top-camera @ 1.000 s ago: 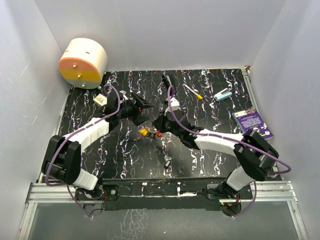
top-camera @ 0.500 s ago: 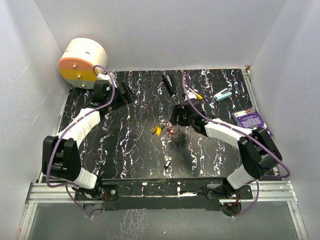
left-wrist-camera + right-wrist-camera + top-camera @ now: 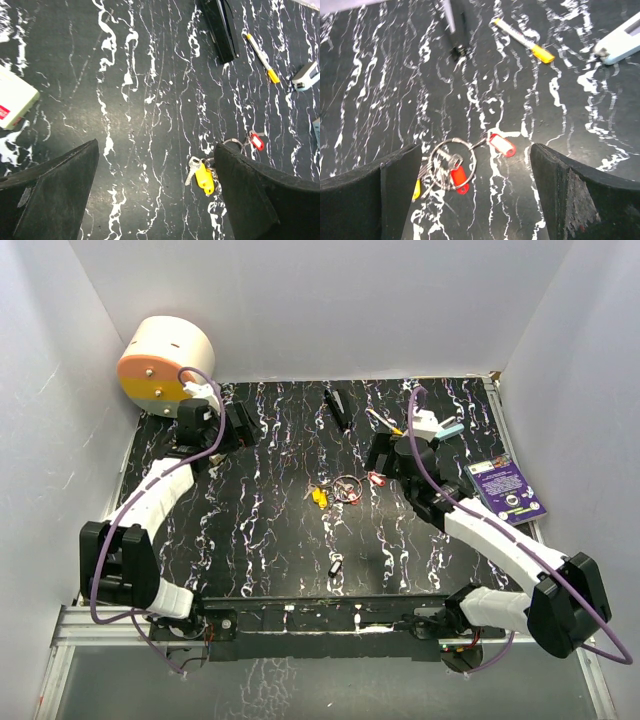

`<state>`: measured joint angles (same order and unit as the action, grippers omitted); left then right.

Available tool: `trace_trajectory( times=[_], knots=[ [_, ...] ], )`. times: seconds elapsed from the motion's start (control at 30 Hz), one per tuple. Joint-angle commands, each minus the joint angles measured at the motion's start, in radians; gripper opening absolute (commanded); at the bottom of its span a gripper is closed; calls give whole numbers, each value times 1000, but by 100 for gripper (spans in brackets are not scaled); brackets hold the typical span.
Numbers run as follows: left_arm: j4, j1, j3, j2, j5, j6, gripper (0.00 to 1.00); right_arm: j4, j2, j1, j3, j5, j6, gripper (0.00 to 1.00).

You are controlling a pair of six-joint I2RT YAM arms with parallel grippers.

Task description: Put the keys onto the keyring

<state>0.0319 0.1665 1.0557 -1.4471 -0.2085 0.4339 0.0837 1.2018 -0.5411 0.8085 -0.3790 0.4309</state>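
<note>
The keyring (image 3: 453, 139) lies flat on the black marbled table (image 3: 260, 530), a silver wire loop also seen from above (image 3: 347, 485). A red-headed key (image 3: 459, 179) and silver blades lie across it, and a yellow key (image 3: 204, 179) sits at its left edge (image 3: 320, 496). A red tag with a white label (image 3: 501, 144) touches the ring's right side. One black key (image 3: 335, 566) lies apart, nearer the arms. My right gripper (image 3: 476, 165) hovers open above the bunch. My left gripper (image 3: 156, 165) is open, far left of it (image 3: 240, 425).
A long black bar (image 3: 338, 408), a white stick with a yellow tip (image 3: 385, 423) and a pale blue item (image 3: 447, 429) lie at the back. A purple booklet (image 3: 505, 488) is at the right, a round white and orange drum (image 3: 165, 365) at the back left, a small white box (image 3: 12, 102) near the left gripper.
Both arms have drawn away from the centre, left to the back left, right to the right. The right gripper has opened and let go; the key bunch now lies loose, slightly further right.
</note>
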Motion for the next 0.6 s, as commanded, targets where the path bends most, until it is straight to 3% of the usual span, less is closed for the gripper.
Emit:
trace_trajectory(
  times=[0.0,0.23,0.43,0.57],
  knots=[
    [-12,-26,9,73,45,-46,97,59,-30,4,46,-200,24,98],
    [-11,-41,12,73,61,-69,97,105,-49,5,47,-215,33,98],
    [-11,-41,10,65,77,-68,97,74,-86,4,31,-103,19,98],
    [-17,-41,-1,65,69,-61,97,76,-115,5,27,-115,-6,98]
  ],
)
